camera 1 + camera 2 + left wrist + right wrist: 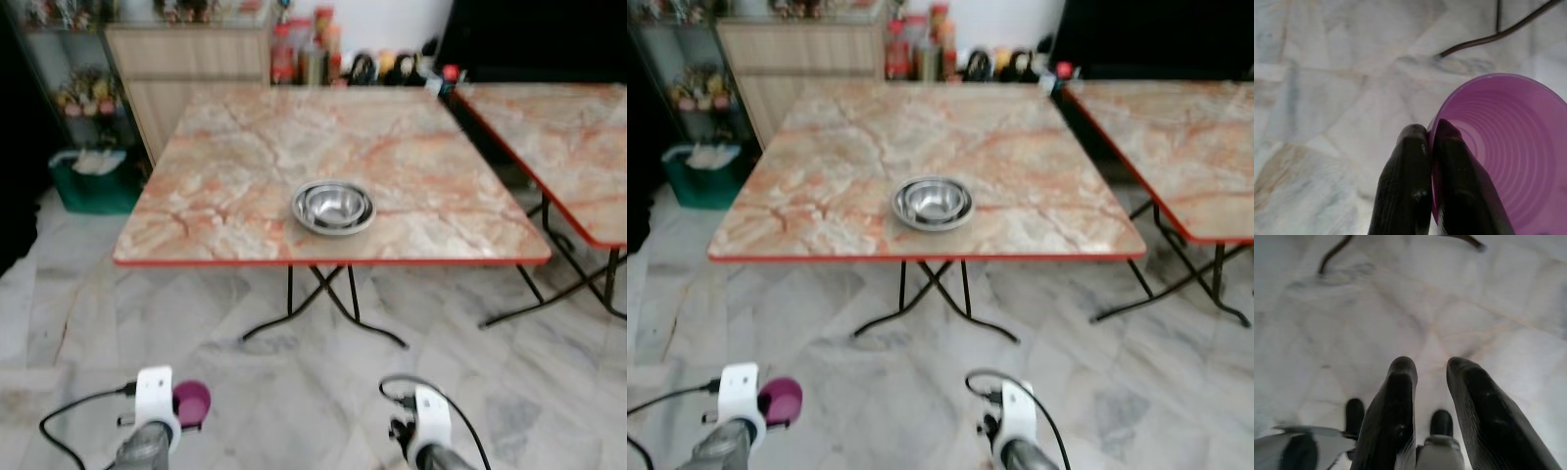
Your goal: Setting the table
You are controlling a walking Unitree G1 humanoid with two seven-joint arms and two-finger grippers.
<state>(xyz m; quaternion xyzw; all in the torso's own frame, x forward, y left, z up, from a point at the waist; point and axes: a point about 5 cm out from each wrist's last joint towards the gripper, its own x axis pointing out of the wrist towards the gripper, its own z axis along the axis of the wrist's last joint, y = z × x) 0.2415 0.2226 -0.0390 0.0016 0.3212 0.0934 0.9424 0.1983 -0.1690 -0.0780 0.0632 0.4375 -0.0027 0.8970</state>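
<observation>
Left eye view: marble floor [294, 392] w/ grey veining takes up most of what I see. Ahead stands a square marble-look table [255, 147] w/ red edge, black folding legs under it. 2nd table [568, 137] of same kind sits to my right, cut off by frame edge. Cabinet [186, 69] behind, bottles & small items on back wall too blurred to name. Green bin [93, 181] near table's far-left corner, contents unclear. Steel bowls [333, 207], nested, rest on table near its front edge; how many I can't tell. My left gripper [1430, 134] is well above floor, fingers pinched on rim of purple cup [1503, 147], one finger inside. My right gripper [1430, 367] hangs w/ fingers narrowly apart, holding nothing.
</observation>
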